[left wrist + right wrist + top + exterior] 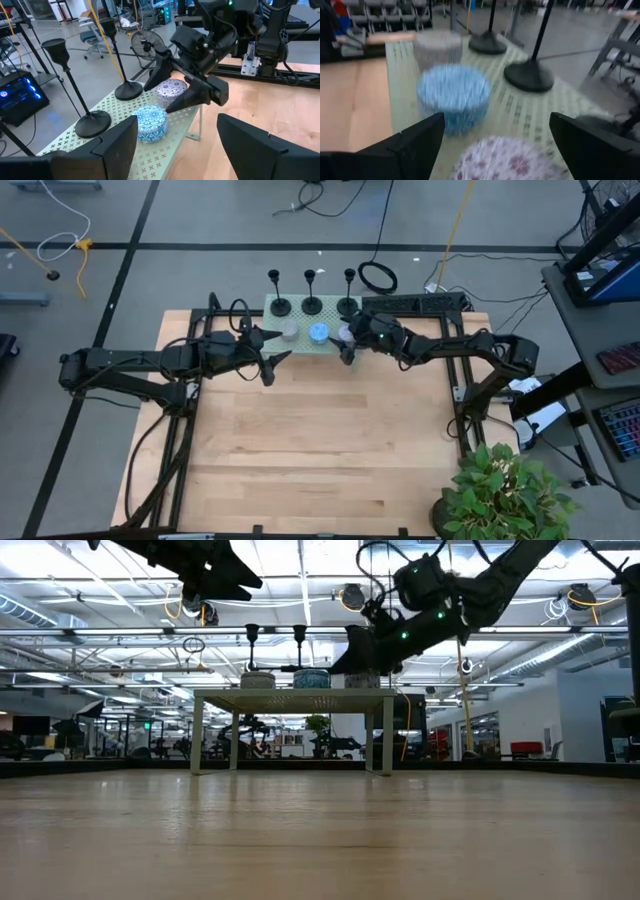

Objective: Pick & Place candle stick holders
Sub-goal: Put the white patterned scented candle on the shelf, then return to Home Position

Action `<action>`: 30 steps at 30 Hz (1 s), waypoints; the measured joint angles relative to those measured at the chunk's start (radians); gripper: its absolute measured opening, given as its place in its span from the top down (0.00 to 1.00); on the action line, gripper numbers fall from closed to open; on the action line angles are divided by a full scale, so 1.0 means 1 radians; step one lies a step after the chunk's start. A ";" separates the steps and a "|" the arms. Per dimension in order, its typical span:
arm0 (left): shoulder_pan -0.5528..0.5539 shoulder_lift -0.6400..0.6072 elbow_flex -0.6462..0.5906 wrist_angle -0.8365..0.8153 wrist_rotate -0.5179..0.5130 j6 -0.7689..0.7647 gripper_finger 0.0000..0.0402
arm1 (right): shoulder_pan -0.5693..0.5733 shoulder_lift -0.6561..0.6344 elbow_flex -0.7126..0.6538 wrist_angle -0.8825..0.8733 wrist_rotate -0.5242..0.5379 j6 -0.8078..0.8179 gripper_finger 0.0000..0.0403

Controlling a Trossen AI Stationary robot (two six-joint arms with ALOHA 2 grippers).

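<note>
Three black candle stick holders [312, 305] stand on their dome bases in a row along the far side of a pale green perforated stand [300, 345]. Two of them show in the left wrist view [92, 122]. In front of them sit a grey puck [290, 332], a blue puck [152, 122] and a whitish patterned puck [172, 91]. My right gripper [496, 122] is open, with its fingers on either side of the whitish puck [505, 160]; it also shows in the high view [347, 350]. My left gripper [283, 346] is open and empty, just near of the grey puck.
The green stand sits on legs at the wooden table's far edge [290, 695]. A potted plant [500, 490] stands at the near right corner. Bare wood [320, 440] fills the table's middle and near part. Cables lie behind the stand, and a black slotted bar lies to its right.
</note>
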State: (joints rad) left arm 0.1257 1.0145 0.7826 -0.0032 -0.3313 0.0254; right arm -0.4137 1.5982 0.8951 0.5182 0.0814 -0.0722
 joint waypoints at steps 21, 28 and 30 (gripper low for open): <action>-0.010 -0.173 0.000 -0.136 -0.020 0.153 0.60 | 0.163 -0.559 -0.002 -0.645 -0.009 -0.095 0.47; -0.010 -0.320 0.000 -0.346 -0.044 0.055 0.94 | 0.220 -0.766 -0.062 -0.766 -0.008 -0.015 0.92; -0.010 -0.346 -0.005 -0.383 -0.037 0.023 0.98 | 0.227 -0.821 -0.108 -0.769 -0.008 -0.023 0.97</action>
State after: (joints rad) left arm 0.1158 0.6689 0.7775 -0.3861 -0.3679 0.0482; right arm -0.1871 0.7777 0.7868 -0.2504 0.0737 -0.0957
